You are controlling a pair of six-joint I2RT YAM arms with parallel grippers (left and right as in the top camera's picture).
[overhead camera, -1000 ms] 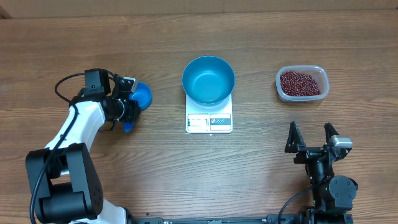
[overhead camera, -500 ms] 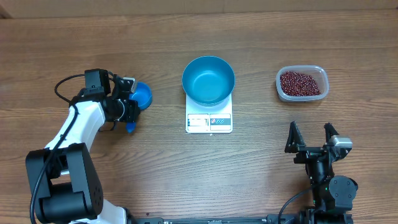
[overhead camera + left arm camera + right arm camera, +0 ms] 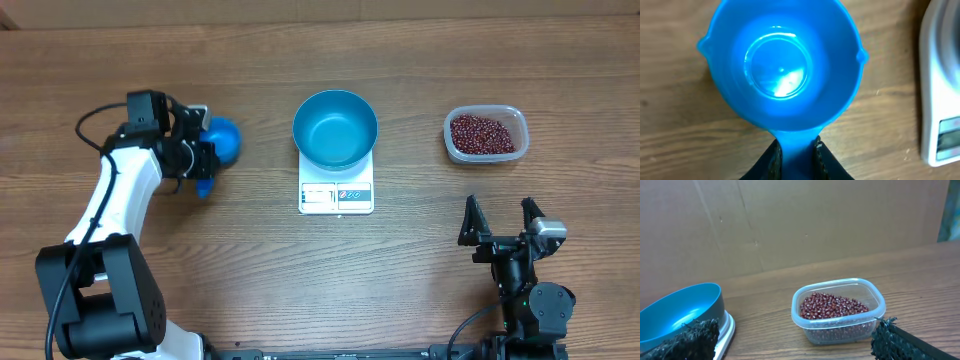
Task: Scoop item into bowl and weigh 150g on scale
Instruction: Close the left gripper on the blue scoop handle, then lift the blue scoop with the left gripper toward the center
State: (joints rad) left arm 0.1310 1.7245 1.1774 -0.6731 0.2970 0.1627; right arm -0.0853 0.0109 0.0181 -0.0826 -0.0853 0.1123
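At the far left of the wooden table (image 3: 300, 280), the left gripper (image 3: 197, 162) is narrowed onto the handle of the blue scoop (image 3: 224, 143). In the left wrist view its two dark fingers (image 3: 771, 161) press on either side of the handle stub, and the scoop's round cup faces up with nothing in it. The cup hangs just above the wood. The scoop is to the left of the scale, apart from it.

In the middle, the white scale (image 3: 336, 196) lies flat with its display strip toward the robot. The deep blue bowl (image 3: 335, 128) sits upright on its platform and overhangs the scale's far edge. The inside of the bowl is smooth and bare.

Further right, a clear plastic tub (image 3: 485, 160) stands on the table, well apart from the scale. All the dark red-brown beans (image 3: 485, 132) lie inside it as a loose heap.

At the near right, the right gripper (image 3: 498, 216) is spread wide and holds nothing, well short of the tub. Its camera looks across at the tub and the bowl's rim.
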